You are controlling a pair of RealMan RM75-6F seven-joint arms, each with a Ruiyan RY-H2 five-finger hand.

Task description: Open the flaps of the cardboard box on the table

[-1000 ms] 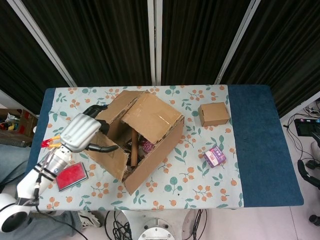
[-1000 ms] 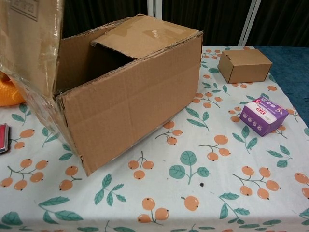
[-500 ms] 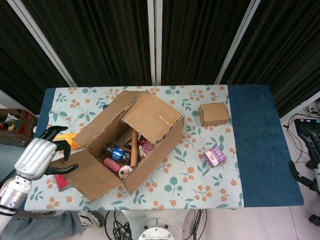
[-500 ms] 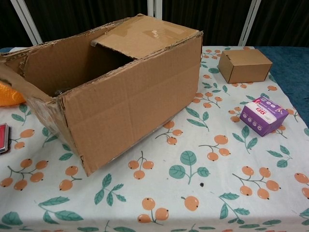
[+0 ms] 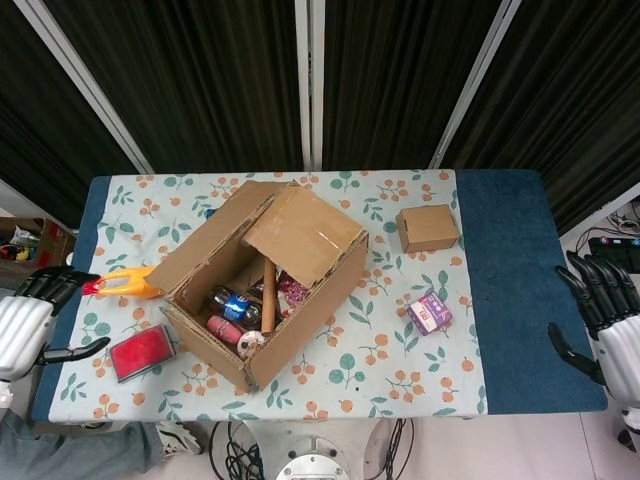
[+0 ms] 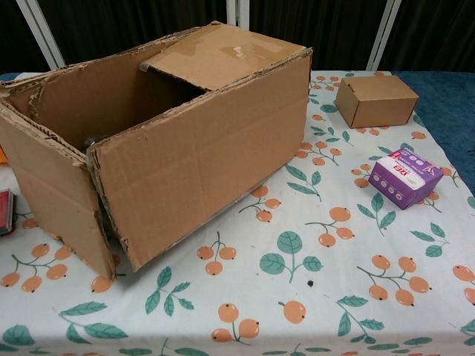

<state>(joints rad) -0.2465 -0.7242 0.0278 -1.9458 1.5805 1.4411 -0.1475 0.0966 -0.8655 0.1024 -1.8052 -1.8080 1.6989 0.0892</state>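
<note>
- Left hand [image 5: 25, 325] off the tabletop's left edge, fingers spread, holding nothing
- Cardboard box [image 5: 262, 280] left of centre; one flap [image 5: 305, 232] lies over its far end
- That flap looks light and stiff; take its free edge
- Right hand [image 5: 612, 325] off the right edge, empty, fingers apart

Your surface [image 5: 510, 300]: floral cloth [image 5: 400, 360], blue at ends. On it: big box [image 5: 300, 300], small box [image 5: 427, 228], purple pack [image 5: 430, 313], red pad [image 5: 140, 352], orange toy [image 5: 125, 284].
</note>
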